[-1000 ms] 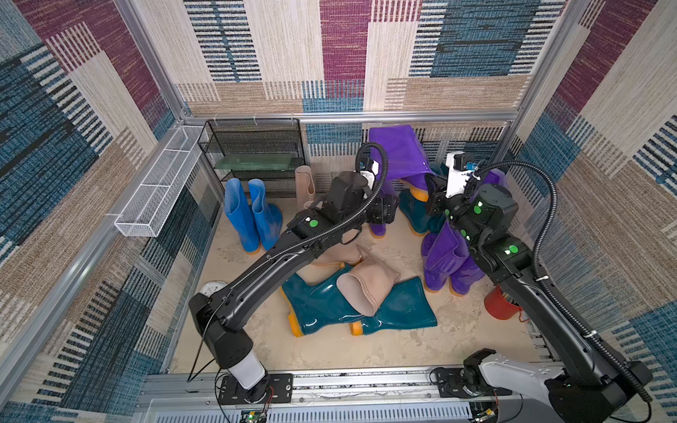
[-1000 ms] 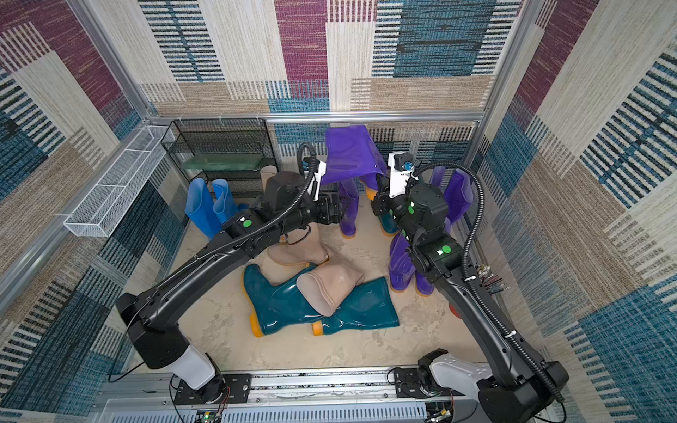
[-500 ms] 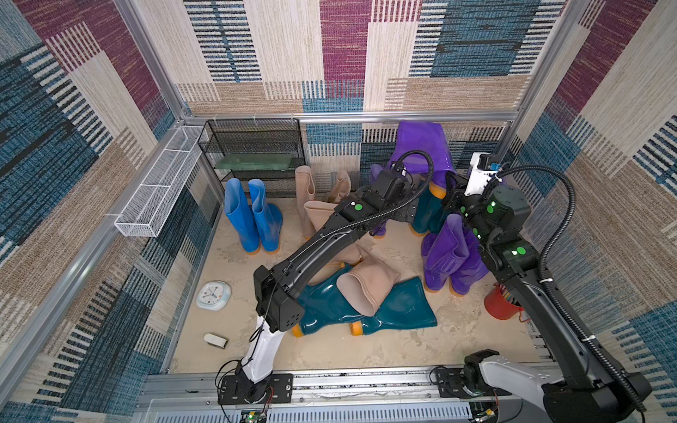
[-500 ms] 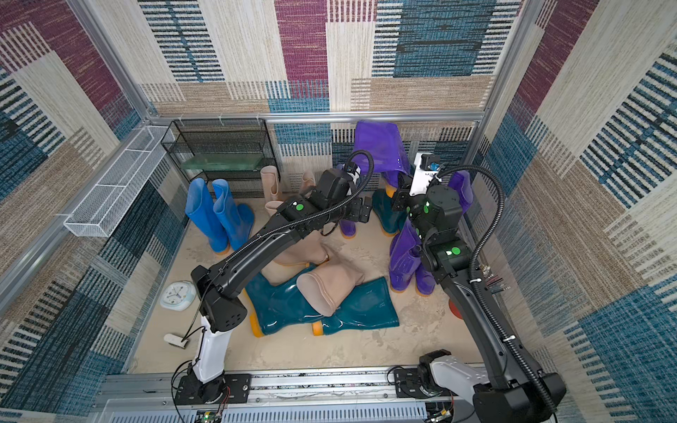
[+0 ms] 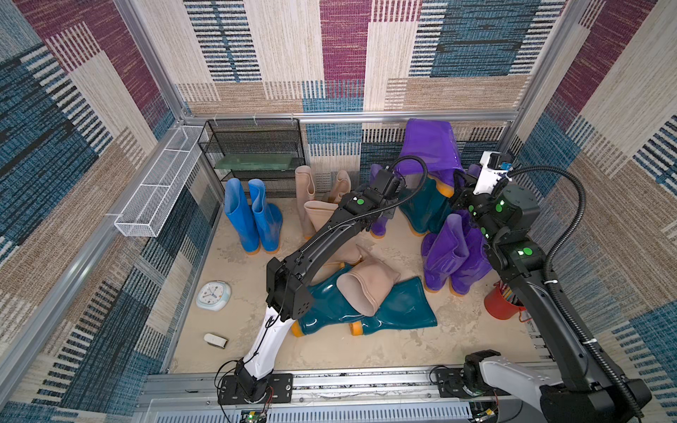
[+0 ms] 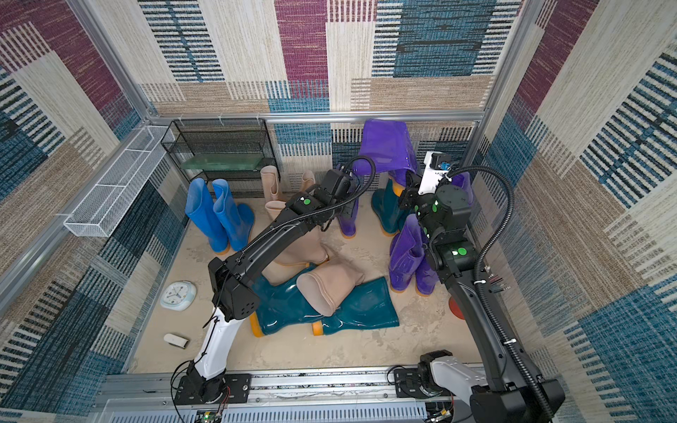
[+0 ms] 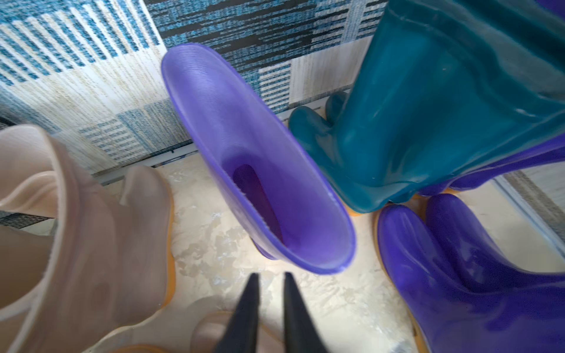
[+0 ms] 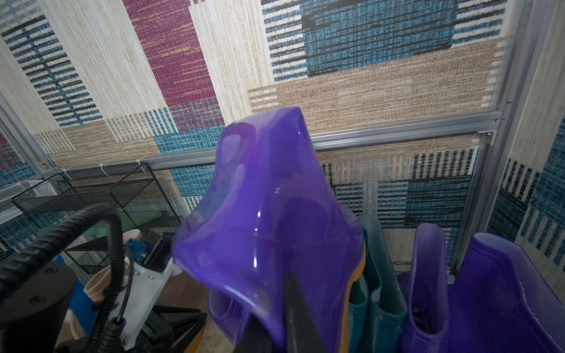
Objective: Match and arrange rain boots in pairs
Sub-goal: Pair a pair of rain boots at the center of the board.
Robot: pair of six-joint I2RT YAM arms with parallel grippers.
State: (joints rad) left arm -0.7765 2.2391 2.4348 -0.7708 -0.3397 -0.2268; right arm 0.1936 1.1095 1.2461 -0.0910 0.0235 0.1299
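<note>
In both top views, a raised purple boot (image 5: 430, 146) hung right of centre in the upper half of the frame, clear of the floor at the tip of the right arm (image 5: 513, 241). Just below it stood dark teal boots (image 5: 421, 208) and, lower right of them, a purple pair (image 5: 454, 252). The left arm (image 5: 329, 234) stretched from the lower edge up to a single upright purple boot (image 6: 347, 219) at centre. Two flat teal boots (image 6: 289, 304) lay at lower centre with a beige boot (image 6: 326, 285) across them. A blue pair (image 5: 252, 216) stood left of centre in front of the black mesh rack (image 5: 252, 146), with standing beige boots (image 5: 304, 186) to its right.

In the left wrist view, the left gripper (image 7: 270, 305) sat at bottom centre, its fingers drawn almost together with nothing between them. The upright purple boot's open mouth filled the centre just above it, not touching.

In the right wrist view, the right gripper (image 8: 275, 333) at bottom centre was clamped on the raised purple boot, whose glossy body filled the middle. Which part it pinched could not be told.
</note>
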